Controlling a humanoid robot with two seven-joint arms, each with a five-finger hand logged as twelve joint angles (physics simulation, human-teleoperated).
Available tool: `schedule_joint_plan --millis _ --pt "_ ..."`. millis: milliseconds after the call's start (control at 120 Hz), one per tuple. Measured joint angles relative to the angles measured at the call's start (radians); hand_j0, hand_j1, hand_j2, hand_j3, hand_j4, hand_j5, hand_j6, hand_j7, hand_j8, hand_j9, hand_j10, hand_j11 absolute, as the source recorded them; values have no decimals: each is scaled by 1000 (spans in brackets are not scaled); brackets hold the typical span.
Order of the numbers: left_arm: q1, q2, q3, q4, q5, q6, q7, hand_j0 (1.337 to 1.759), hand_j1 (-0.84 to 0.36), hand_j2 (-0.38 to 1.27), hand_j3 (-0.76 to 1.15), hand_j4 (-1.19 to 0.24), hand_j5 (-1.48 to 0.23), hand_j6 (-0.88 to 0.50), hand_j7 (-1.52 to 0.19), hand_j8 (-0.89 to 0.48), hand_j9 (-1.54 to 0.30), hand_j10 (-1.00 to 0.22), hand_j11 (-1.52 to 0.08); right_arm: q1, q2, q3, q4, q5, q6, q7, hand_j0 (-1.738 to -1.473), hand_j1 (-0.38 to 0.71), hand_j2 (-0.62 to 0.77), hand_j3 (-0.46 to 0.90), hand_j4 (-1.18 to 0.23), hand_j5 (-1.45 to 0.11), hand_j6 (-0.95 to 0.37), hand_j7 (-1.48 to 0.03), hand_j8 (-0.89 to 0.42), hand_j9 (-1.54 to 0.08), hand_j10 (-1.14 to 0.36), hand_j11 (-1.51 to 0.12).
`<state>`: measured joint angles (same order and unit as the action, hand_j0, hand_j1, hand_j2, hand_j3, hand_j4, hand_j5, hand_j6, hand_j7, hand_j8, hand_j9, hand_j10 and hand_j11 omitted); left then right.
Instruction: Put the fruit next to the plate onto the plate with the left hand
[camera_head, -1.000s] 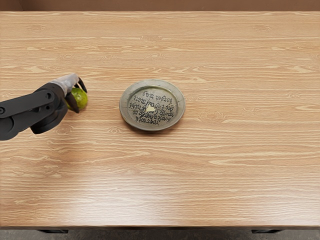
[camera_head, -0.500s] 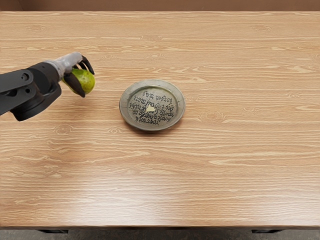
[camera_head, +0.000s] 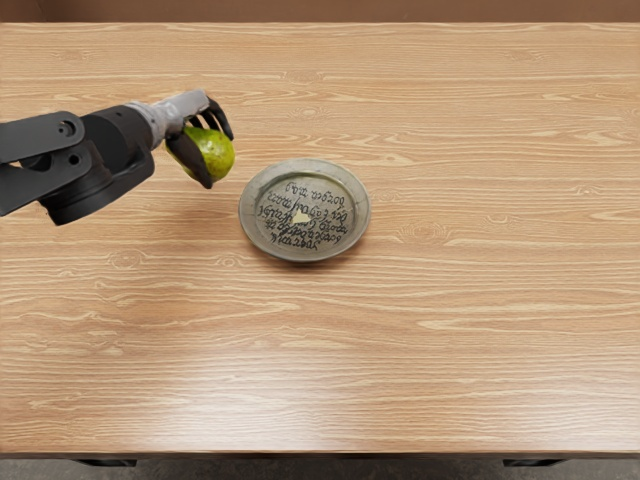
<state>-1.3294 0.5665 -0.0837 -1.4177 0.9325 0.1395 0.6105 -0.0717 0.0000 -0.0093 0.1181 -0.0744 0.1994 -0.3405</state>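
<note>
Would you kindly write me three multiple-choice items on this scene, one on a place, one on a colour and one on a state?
1. Where is the green fruit relative to the plate?
A. On the plate's centre
B. Just off the plate's left rim, as pictured
C. Off the plate's right rim

2. What colour is the fruit?
A. Green-yellow
B. Red
C. Purple

3. What state is the left hand in?
A. Open and empty
B. Curled and empty
C. Shut on the fruit

Answers:
1 B, since the fruit shows to the left of the rim and does not overlap the plate.
2 A, since its skin is green with a yellow sheen.
3 C, since dark fingers wrap over the fruit's top and the thumb crosses its near side.
</note>
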Motion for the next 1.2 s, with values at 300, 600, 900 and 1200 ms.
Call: schedule_joint_plan --millis 300,600,900,1200 --pt "-35 -93 -3 9 -38 -7 0 1656 -214 371 0 -543 -856 -351 -825 -327 -832 -494 -829 0 0 -1 0 0 0 0 -1658 -349 0 0 0 0 0 0 0 0 0 0" --pt "-36 -219 -3 66 -48 -8 0 1655 -199 347 0 -542 -875 -352 -840 -326 -848 -494 -846 0 0 -3 0 0 -1 0 -1658 -349 0 0 0 0 0 0 0 0 0 0" --pt "-33 -322 -2 237 -46 -33 0 1654 -179 301 0 -548 -878 -357 -841 -332 -854 -498 -855 0 0 -3 0 0 -1 0 -1658 -349 0 0 0 0 0 0 0 0 0 0" --pt "-30 -377 -1 289 -41 -41 0 1656 -175 242 0 -533 -781 -385 -754 -359 -763 -497 -764 0 0 -3 0 0 -1 0 -1658 -349 0 0 0 0 0 0 0 0 0 0"
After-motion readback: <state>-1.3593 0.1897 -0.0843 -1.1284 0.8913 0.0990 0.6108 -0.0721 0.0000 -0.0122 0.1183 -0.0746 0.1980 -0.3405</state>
